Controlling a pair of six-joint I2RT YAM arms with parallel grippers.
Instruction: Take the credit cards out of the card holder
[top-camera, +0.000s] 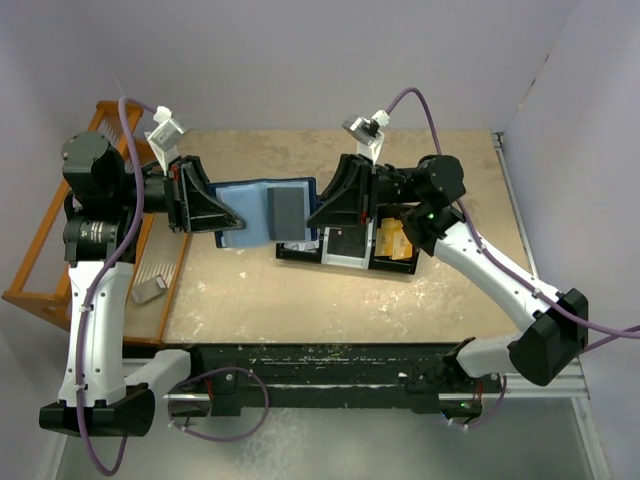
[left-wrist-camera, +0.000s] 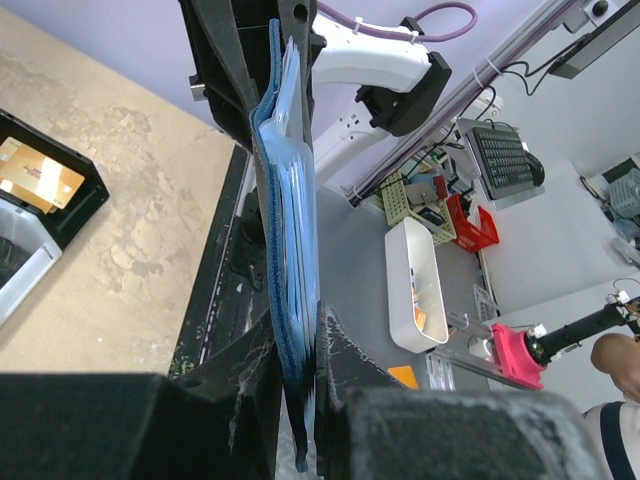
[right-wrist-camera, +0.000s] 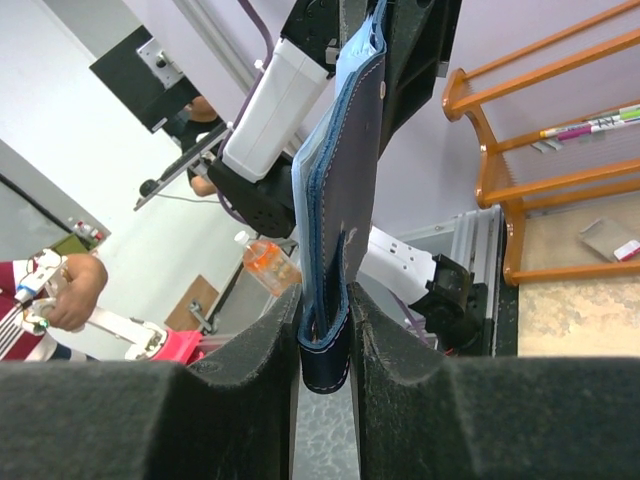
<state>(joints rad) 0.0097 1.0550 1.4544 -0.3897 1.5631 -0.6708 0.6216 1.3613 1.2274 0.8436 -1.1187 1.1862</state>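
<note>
The card holder (top-camera: 252, 210) is a dark navy wallet, spread open and held in the air between both grippers over the table. A grey card (top-camera: 285, 210) lies on its pale blue inner face. My left gripper (top-camera: 224, 216) is shut on its left edge. My right gripper (top-camera: 316, 216) is part open around its right edge. In the left wrist view the wallet (left-wrist-camera: 290, 240) shows edge-on between my fingers, gripper (left-wrist-camera: 300, 365). In the right wrist view its folded navy edge (right-wrist-camera: 345, 180) is between the part-open fingers.
A black compartment tray (top-camera: 300, 254) sits on the table under the right gripper, with orange cards (top-camera: 395, 240) in its right part; it also shows in the left wrist view (left-wrist-camera: 75, 205). An orange wooden rack (top-camera: 50, 235) stands at the left, with a small grey item (top-camera: 148, 290).
</note>
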